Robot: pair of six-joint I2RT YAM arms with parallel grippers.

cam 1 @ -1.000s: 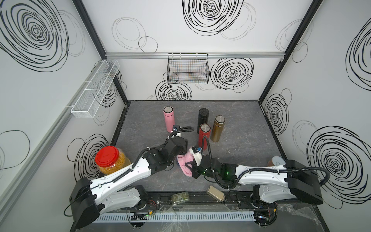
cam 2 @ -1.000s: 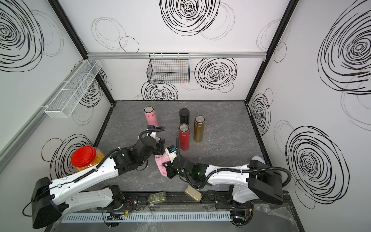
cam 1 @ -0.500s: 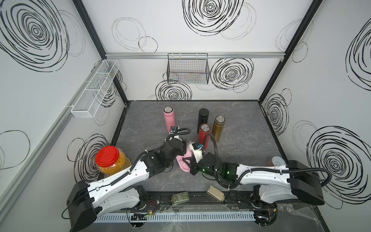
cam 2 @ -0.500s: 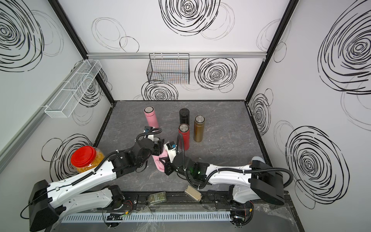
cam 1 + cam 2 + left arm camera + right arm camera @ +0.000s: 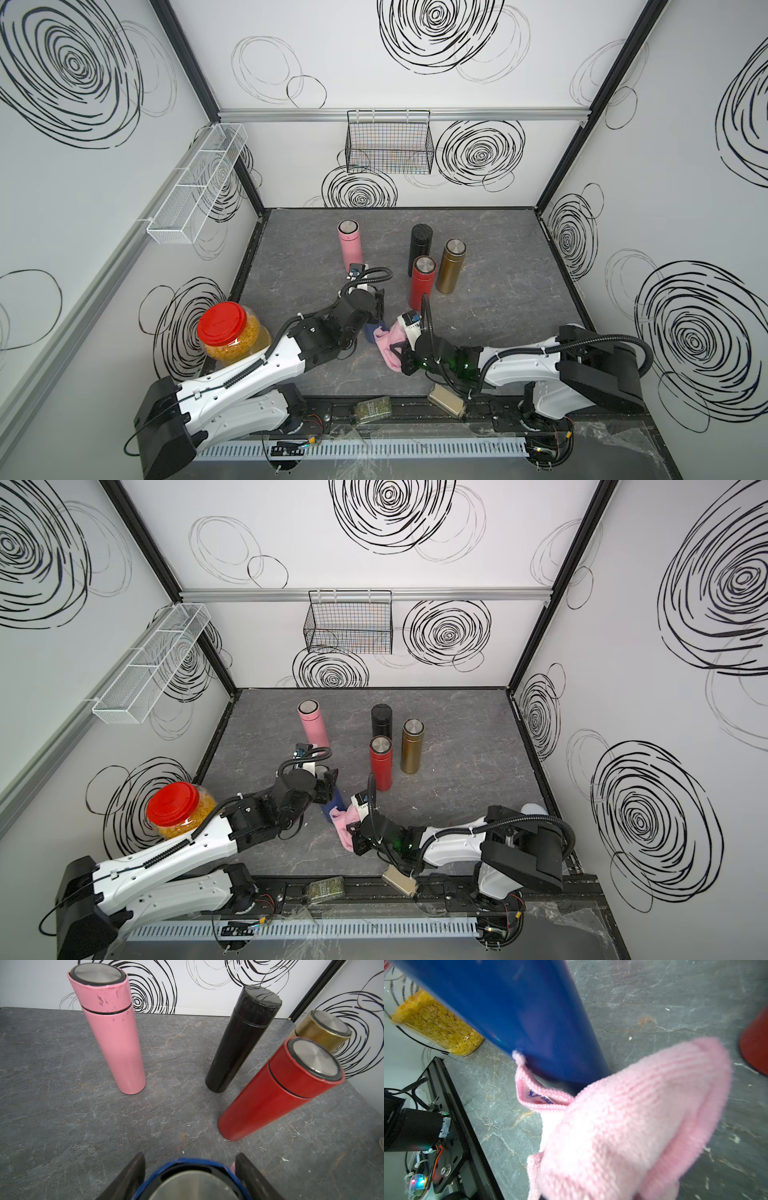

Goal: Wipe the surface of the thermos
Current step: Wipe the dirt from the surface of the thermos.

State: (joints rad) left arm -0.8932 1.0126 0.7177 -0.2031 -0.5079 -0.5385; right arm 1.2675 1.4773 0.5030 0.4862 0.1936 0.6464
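A blue thermos (image 5: 529, 1012) with a steel lid leans at the front middle of the table, its bottom end close to the tabletop. My left gripper (image 5: 190, 1167) is shut on its top end, one black finger on each side of the blue rim (image 5: 187, 1162). In both top views the left gripper (image 5: 370, 303) (image 5: 326, 781) covers most of the thermos (image 5: 371, 330) (image 5: 334, 804). My right gripper (image 5: 401, 353) (image 5: 355, 837) is shut on a pink knitted cloth (image 5: 633, 1115) (image 5: 390, 345) (image 5: 345, 825). The cloth presses on the thermos's lower side and hides the right fingers.
Behind the arms stand a pink thermos (image 5: 350, 245), a black one (image 5: 419, 245), a gold one (image 5: 451, 266) and a red one (image 5: 422, 282), the red nearest the right wrist. A red-lidded jar (image 5: 222, 328) sits at the front left edge.
My right gripper moved the cloth away along the thermos's side, then back toward the front. The left gripper kept its grip and hardly moved.
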